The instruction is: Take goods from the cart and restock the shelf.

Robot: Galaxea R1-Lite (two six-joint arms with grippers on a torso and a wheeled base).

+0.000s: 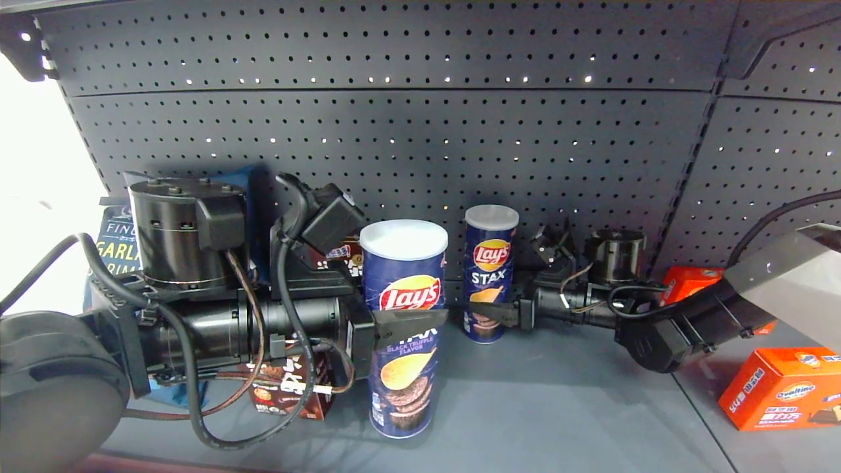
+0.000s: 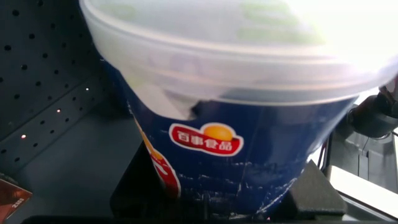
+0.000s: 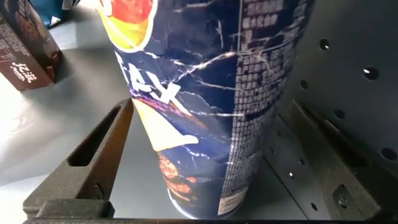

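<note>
Two blue cylindrical chip cans w/ white plastic lids stand mid-frame on grey metal shelf (image 1: 558, 394). Left gripper (image 1: 410, 322) clamped on front can (image 1: 402, 276), prob. steadying it upright; right gripper (image 1: 489, 316) round rear can (image 1: 489, 263) by dark pegboard (image 1: 460, 131), grip can't tell.

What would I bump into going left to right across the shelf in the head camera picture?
blue snack bag → brown box → big chips can → small chips can → far orange box → near orange box
</note>
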